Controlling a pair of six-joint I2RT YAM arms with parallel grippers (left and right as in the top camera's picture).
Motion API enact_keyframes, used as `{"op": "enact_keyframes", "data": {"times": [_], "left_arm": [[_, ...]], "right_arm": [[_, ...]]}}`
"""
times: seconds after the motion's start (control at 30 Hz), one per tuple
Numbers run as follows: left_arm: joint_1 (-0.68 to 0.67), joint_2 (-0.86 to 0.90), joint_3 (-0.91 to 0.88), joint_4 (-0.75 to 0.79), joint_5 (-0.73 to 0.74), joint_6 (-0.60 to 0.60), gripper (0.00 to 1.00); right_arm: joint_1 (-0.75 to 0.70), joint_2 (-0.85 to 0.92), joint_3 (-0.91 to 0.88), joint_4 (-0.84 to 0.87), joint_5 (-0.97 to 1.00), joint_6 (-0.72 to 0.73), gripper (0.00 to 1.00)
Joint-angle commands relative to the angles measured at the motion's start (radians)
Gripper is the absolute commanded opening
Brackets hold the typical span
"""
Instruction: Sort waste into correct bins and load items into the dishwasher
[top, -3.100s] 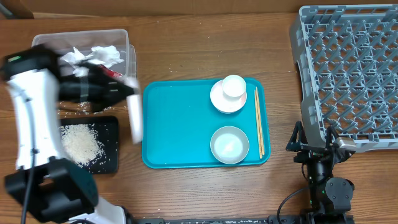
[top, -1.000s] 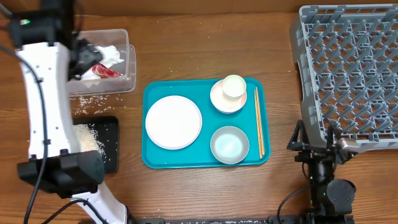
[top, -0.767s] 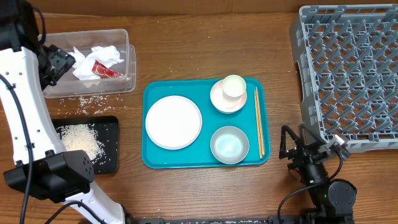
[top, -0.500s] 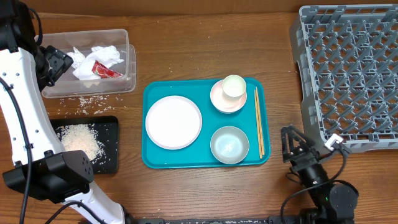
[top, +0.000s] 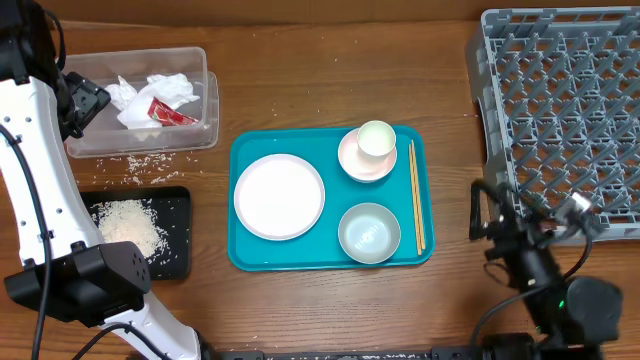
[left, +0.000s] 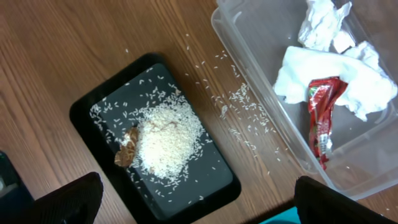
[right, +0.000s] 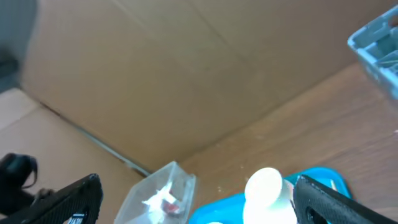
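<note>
Because the round white plate (top: 279, 196), the small white cup (top: 376, 138) nested in one small bowl (top: 350, 160), the other bowl (top: 369, 232) and the chopsticks (top: 416, 195) all lie on the teal tray (top: 255, 250), none of them yet in the grey dish rack (top: 560, 110), I judge loading to be the step in hand. My right gripper (right: 200, 198) seems the one for it: it stands over the table (top: 330, 80) between tray and rack, jaws spread wide with nothing between them. To do it well, I would take the chopsticks first, since they lie nearest, along the tray's right edge. Thin and flat on the tray, they call for a square approach and a pinch across both sticks at their middle, so neither rolls away. The cup should come off its bowl before that bowl is lifted, or it may tip. Farther left, the waste looks sorted. Crumpled tissue (left: 336, 81) and the red wrapper (left: 320, 118) sit in the clear tub (left: 267, 37). The rice heap (left: 165, 146) and brown scrap (left: 127, 149) sit in the black tray (left: 214, 177), with stray grains (top: 140, 163) scattered on the table between the two. My left gripper (left: 205, 202) hangs above those bins, jaws likewise wide apart and empty, well apart from the right arm's likely path.
</note>
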Motion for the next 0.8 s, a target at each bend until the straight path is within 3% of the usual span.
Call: {"op": "enact_keyframes", "data": {"times": [0.0, 0.23, 0.3, 0.4, 0.5, 0.77], "left_arm": [[0.006, -0.004, 0.009, 0.002, -0.038, 0.008, 1.0], [0.004, -0.004, 0.009, 0.002, -0.037, 0.008, 1.0], [0.004, -0.004, 0.009, 0.002, -0.038, 0.008, 1.0], [0.004, -0.004, 0.009, 0.002, -0.037, 0.008, 1.0], [0.004, -0.004, 0.009, 0.002, -0.038, 0.008, 1.0], [0.004, -0.004, 0.009, 0.002, -0.037, 0.008, 1.0]], "right_arm": [[-0.002, 0.166, 0.203, -0.093, 0.011, -0.189, 1.0], [0.081, 0.667, 0.68, -0.555, -0.005, -0.423, 1.0], [0.185, 0.851, 0.863, -0.729, 0.071, -0.43, 1.0], [0.327, 0.991, 0.998, -0.852, 0.219, -0.429, 1.0], [0.457, 1.075, 1.037, -0.896, 0.318, -0.428, 1.0], [0.642, 1.21, 1.033, -0.932, 0.243, -0.421, 1.0]]}}
